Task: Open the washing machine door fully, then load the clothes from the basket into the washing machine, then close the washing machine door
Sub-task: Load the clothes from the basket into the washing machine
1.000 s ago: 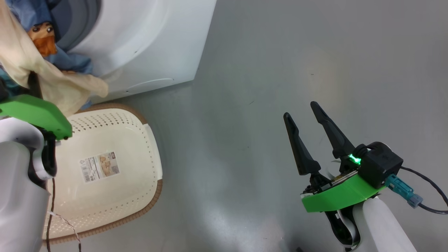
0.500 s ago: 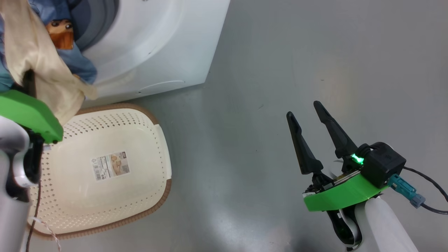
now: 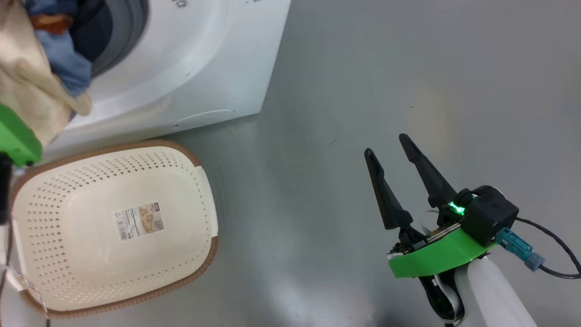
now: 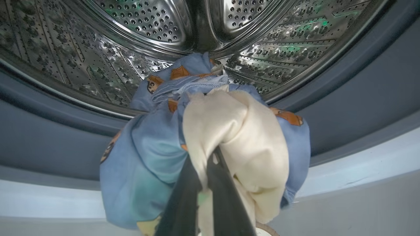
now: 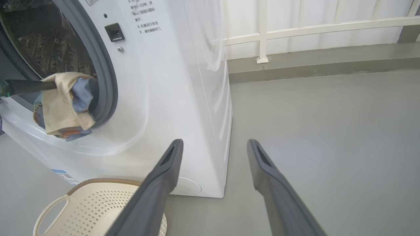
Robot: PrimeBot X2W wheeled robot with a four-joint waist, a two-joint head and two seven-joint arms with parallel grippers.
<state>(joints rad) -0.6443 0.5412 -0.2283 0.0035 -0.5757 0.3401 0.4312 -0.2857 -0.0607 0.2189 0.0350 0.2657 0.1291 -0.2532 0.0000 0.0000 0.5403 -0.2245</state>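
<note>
The left tool [image 4: 206,160], its fingers pressed together, is pinching the clothes [image 4: 229,137] as one bunched bundle. The bundle is hanging at the mouth of the washer [image 3: 181,68], in front of the grey gasket [image 4: 49,137] and just short of the steel drum [image 4: 147,19]. The right tool [image 3: 386,145] is idling with its fingers spread and holding nothing, well apart over the floor [image 3: 363,68]. The basket [image 3: 181,181] is sitting on the floor just beside the washer's front, and only its label [image 3: 138,221] is showing inside.

The risk is letting go too soon. Much of the bundle is sagging below the lip, so a release here would probably be dropping it onto the gasket or back down toward the basket. Cloth left trailing over the gasket could be getting caught when the door closes. The cream lining is wrapping around the fingers, so it may be clinging to them as the tool pulls away and dragging fabric back out.

Count: one washer, one basket, two tools and one bundle of clothes. The number of pieces in the bundle is not clear.
</note>
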